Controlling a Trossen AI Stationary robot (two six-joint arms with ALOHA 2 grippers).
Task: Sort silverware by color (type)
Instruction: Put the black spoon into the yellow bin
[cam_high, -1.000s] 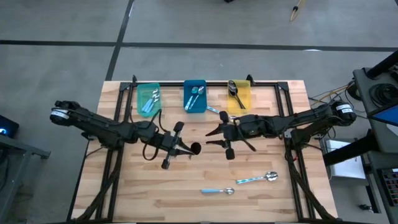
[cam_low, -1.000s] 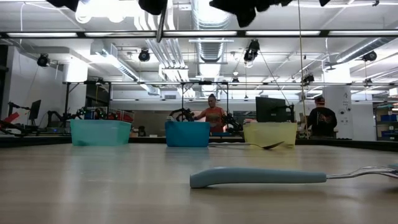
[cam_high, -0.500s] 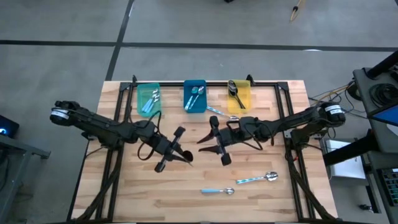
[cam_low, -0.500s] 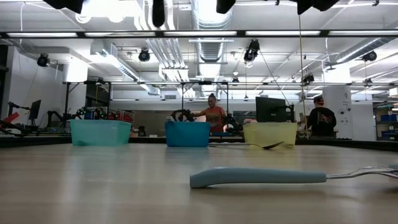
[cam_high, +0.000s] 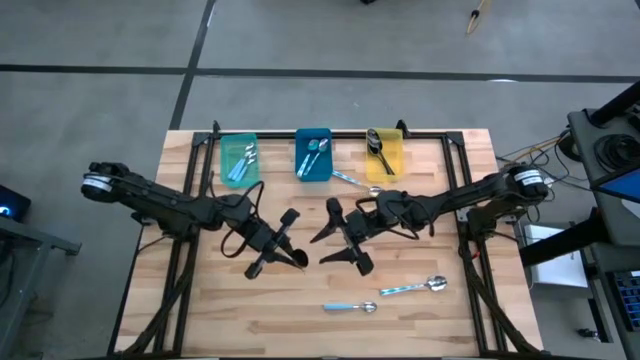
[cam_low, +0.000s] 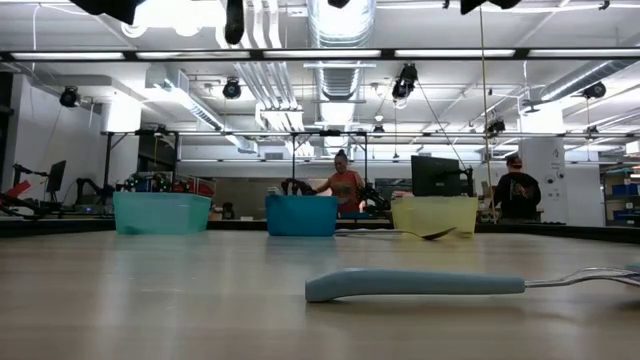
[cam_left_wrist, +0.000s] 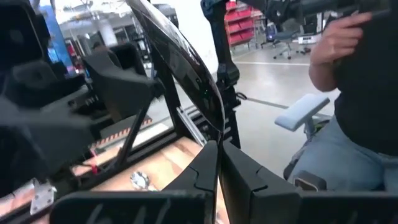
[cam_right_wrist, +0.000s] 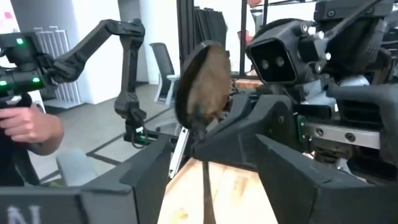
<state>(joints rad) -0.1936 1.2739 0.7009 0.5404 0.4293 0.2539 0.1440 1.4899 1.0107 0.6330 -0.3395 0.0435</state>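
Dark spoon (cam_left_wrist: 193, 68) pinched in left end effector (cam_left_wrist: 217, 149), handle end hidden; right end effector (cam_high: 325, 248) spread wide, empty.

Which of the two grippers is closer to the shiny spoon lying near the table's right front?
The right gripper: it hovers just up-left of that spoon. The left gripper is farther left, past the right one, shut on a dark spoon.

Glossy dark spoon (cam_left_wrist: 186, 68); shiny metal spoon bowl (cam_high: 436, 284); pale wood table (cam_high: 200, 300).
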